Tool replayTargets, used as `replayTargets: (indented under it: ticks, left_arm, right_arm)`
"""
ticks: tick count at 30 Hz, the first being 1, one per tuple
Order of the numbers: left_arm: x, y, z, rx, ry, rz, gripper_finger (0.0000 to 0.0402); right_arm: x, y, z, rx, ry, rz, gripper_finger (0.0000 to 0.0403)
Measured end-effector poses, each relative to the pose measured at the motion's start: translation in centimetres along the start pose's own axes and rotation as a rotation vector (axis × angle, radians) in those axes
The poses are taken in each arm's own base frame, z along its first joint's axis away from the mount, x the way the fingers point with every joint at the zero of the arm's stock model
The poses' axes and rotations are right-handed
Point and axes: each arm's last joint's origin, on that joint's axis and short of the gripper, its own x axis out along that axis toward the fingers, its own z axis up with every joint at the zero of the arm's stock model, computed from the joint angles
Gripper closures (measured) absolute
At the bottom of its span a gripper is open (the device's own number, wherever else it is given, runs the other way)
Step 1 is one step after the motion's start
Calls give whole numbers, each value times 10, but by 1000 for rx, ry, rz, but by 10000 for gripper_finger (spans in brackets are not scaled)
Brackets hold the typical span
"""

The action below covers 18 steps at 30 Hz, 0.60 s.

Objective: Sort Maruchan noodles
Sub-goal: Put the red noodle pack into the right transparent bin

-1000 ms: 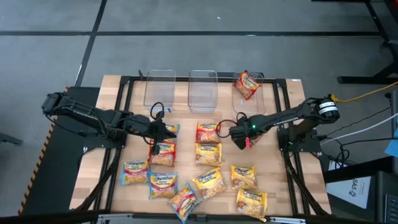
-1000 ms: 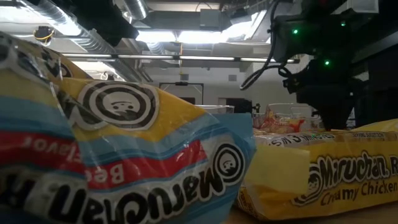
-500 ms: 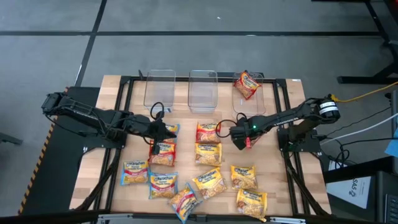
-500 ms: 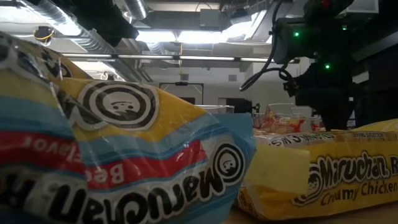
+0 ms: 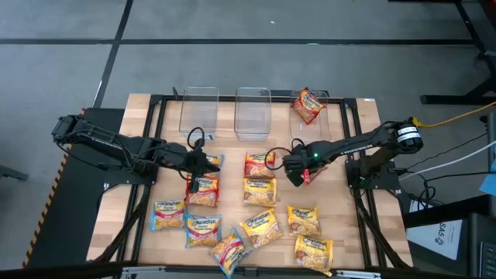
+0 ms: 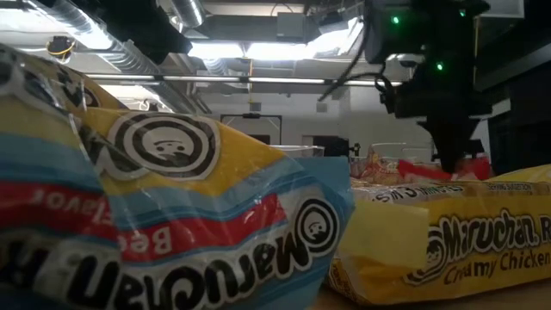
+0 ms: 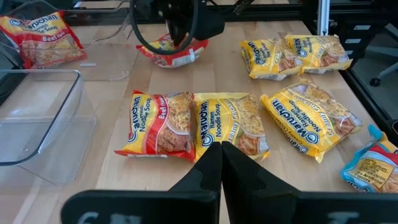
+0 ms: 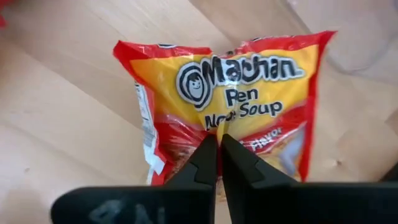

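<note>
Several Maruchan noodles packets lie flat on the wooden table. They include a red-trimmed one and a yellow one at mid-table. My right gripper is shut on another red-trimmed packet right of centre. One red-trimmed packet leans in the far-right clear bin. At the table's mid left, my left gripper is shut with nothing in it, above a blue-trimmed packet. My right gripper pinches the middle of the red-trimmed packet's printed face between its two fingers, coming from above and pointing down. The wrapper is creased and gathered at the pinch. The packet's ends curl upward. I cannot tell whether it is clear of the table.
Two more clear bins stand at the table's far edge. Several blue- and yellow-trimmed packets crowd the near half. One of them lies right in front of the low view. Black frame rails run along the sides.
My right gripper has shifted a little toward the table's left. In the low view, red edges of the packet now show at its sides.
</note>
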Motion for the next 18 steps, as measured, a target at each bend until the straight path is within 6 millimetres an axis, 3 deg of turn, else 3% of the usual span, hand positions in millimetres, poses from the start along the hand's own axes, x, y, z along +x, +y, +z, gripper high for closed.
replayTargets:
  ticks: [18]
  left_arm:
    - [0, 0, 0, 1, 0, 0, 401]
  right_arm:
    - [-78, 4, 16, -13, 58, 81, 396]
